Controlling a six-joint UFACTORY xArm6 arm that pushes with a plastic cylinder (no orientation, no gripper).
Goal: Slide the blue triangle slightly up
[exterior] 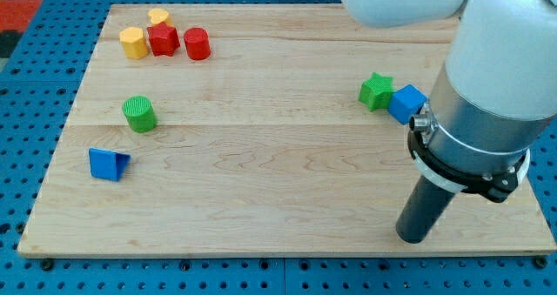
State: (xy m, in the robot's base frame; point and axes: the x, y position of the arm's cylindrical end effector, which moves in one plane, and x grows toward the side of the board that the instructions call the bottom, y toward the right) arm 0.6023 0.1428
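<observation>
Resting at the table's (278, 199) lower right, my tip (413, 238) has no jaws and sits well apart from the blue triangle (108, 164) at lower left, green cylinder (139, 114) just above it.

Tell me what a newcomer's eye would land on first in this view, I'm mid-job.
The big white and grey arm fills the view's right, with my tip resting near the board's bottom right edge. Next, the red and yellow cluster at top left, led by the red star. The blue triangle lies alone at the left, far from my tip, below the green cylinder.
</observation>
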